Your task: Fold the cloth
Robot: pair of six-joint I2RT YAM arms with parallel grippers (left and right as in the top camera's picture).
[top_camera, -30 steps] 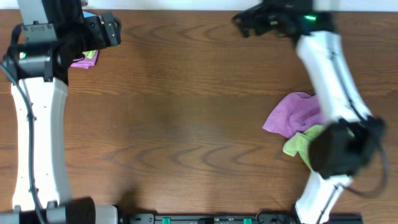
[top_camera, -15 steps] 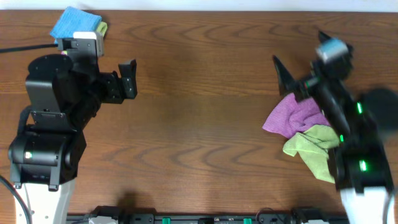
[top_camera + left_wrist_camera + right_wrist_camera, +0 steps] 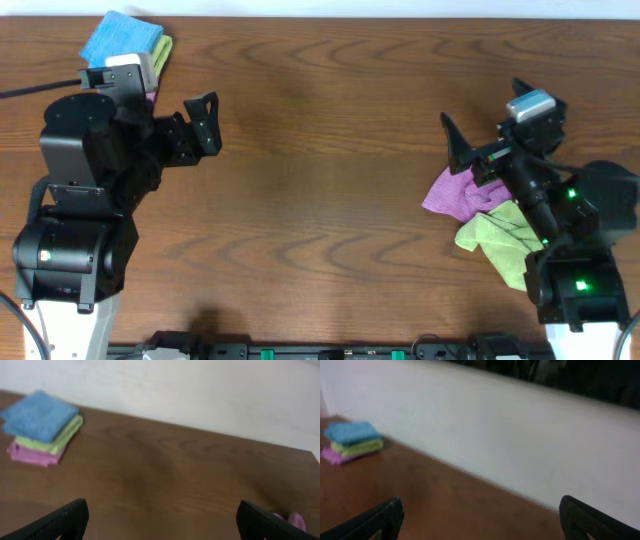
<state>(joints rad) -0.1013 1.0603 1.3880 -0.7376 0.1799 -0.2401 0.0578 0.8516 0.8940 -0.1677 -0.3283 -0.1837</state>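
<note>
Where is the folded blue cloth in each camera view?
Overhead: blue cloth, top left corner.
Left wrist: blue cloth, upper left.
Right wrist: blue cloth, left edge, mid-height.
Shared landmark: lime-green cloth directly beneath it.

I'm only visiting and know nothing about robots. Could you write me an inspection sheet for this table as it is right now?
Surface: wooden table, no spills seen.
Job's things: blue cloth, folded, on top of a stack over a green cloth and a pink cloth, far left corner.
Clutter: purple cloth and lime-green cloth, crumpled, touching, beside the right arm.
Grippers: left gripper open, empty; right gripper open, empty.
Cables: black cable at the left edge.
Surroundings: white wall behind the table.
</note>
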